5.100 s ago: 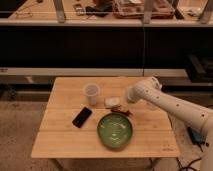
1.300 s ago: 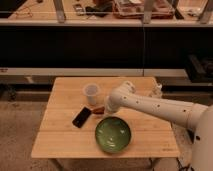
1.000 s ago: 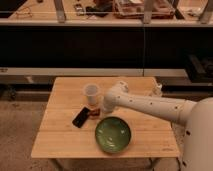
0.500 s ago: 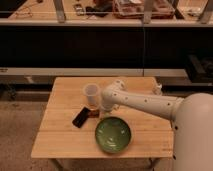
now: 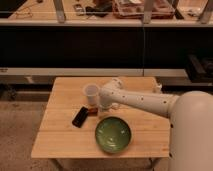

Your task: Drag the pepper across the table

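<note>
The pepper point(image 5: 92, 111) shows as a small dark red bit on the light wooden table point(image 5: 55, 137), between the black phone and my gripper. My gripper point(image 5: 101, 108) is down at the table top, right next to the pepper's right end, just below the white cup and above the green bowl. My white arm point(image 5: 145, 102) reaches in from the right across the table. Most of the pepper is in plain view.
A black phone point(image 5: 80, 116) lies just left of the pepper. A white cup point(image 5: 91, 92) stands behind the gripper. A green bowl point(image 5: 113, 134) sits near the front edge. A small white packet point(image 5: 157, 88) lies at the back right. A dark shelf runs behind the table.
My arm has swept left across the table. The pepper has moved left with it, from beside the cup's right toward the phone.
</note>
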{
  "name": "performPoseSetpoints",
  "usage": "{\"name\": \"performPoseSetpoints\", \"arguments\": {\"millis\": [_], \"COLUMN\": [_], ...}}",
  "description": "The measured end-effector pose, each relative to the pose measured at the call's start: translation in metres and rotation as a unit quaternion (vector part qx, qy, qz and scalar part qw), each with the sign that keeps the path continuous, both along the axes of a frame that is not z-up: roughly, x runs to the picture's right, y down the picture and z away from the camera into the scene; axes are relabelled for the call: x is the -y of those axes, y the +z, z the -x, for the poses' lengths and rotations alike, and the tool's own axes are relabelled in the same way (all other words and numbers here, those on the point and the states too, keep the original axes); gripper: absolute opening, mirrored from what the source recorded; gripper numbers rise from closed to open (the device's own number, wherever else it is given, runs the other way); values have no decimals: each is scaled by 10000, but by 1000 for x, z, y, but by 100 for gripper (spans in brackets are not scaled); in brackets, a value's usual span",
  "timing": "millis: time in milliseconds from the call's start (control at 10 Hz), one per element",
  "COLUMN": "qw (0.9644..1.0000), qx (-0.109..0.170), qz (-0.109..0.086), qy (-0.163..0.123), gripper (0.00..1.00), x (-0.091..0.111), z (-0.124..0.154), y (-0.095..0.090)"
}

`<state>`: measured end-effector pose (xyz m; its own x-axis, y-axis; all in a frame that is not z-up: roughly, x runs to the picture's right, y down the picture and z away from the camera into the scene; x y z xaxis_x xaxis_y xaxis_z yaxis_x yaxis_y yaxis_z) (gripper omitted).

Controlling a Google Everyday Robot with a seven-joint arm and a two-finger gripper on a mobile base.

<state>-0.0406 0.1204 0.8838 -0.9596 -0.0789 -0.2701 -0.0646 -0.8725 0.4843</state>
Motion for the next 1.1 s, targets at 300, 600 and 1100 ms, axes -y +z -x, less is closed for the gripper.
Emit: {"name": "performPoseSetpoints", "arguments": {"millis": [300, 600, 1100], "qw": [9996, 9998, 9989], "qx": [158, -35, -306], "qz": [-182, -40, 341], "qy": [-162, -208, 83], "gripper": [0, 0, 0], "x": [7, -5, -11], "z": [17, 15, 0], "y": [-16, -9, 1]}}
